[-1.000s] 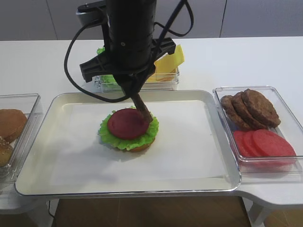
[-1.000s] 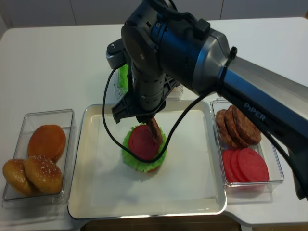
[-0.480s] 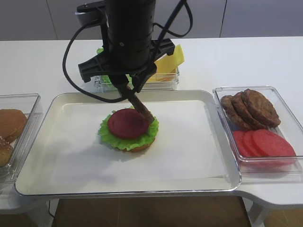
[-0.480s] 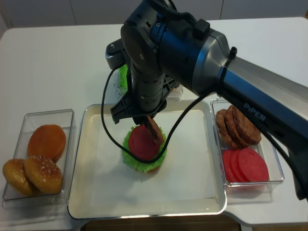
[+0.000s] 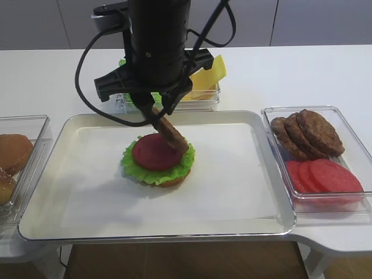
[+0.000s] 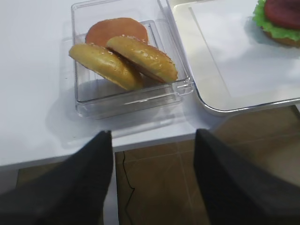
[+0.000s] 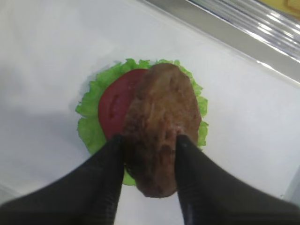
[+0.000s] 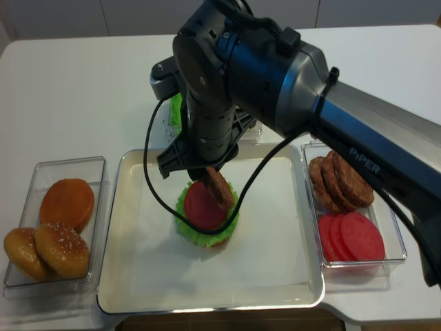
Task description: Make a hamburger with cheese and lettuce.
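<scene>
place: lab-style demo bench | cues: bare white table [image 5: 302, 70] — clear plastic bins [image 5: 349, 203] — plain grey wall panels [image 5: 325, 23]

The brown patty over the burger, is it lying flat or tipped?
Tipped. The patty slants, its low edge on the tomato, its top between the right gripper fingers.

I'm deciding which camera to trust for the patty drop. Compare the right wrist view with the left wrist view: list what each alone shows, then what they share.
Only the right wrist view: the right gripper, its fingers on either side of a brown patty tilted over the tomato slice.

Only the left wrist view: the left gripper, open over the table edge, and a clear box of buns.

Both: the hamburger with its lettuce, on the paper-lined tray.
</scene>
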`<state>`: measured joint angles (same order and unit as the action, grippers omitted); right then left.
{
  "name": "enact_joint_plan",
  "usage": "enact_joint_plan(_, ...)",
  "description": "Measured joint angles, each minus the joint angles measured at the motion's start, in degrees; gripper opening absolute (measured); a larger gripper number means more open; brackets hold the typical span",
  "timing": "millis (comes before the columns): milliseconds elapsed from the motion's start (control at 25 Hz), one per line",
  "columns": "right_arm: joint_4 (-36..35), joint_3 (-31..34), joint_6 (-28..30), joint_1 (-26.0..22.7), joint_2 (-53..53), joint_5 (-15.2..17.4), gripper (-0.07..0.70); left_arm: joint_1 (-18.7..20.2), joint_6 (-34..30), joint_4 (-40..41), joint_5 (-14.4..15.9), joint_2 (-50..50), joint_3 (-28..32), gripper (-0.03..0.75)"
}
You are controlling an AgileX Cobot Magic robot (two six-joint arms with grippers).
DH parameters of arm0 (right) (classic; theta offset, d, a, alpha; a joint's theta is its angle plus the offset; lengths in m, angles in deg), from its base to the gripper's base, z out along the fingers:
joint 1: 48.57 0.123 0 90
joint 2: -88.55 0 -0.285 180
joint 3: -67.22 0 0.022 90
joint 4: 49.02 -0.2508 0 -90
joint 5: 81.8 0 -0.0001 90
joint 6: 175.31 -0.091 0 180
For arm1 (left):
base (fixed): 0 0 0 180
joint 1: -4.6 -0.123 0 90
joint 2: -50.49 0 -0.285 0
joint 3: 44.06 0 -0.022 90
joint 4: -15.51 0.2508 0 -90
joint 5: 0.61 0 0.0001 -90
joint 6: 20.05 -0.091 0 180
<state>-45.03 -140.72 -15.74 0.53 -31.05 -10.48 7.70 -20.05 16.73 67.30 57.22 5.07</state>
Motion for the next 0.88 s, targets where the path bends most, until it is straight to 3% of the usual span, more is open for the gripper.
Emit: enact_joint_plan(880,-5.03,-0.26,0.0,0.0,0.1,0.0,0.324,0.0,0.0,0.0,0.0,0.0,0.0,0.414)
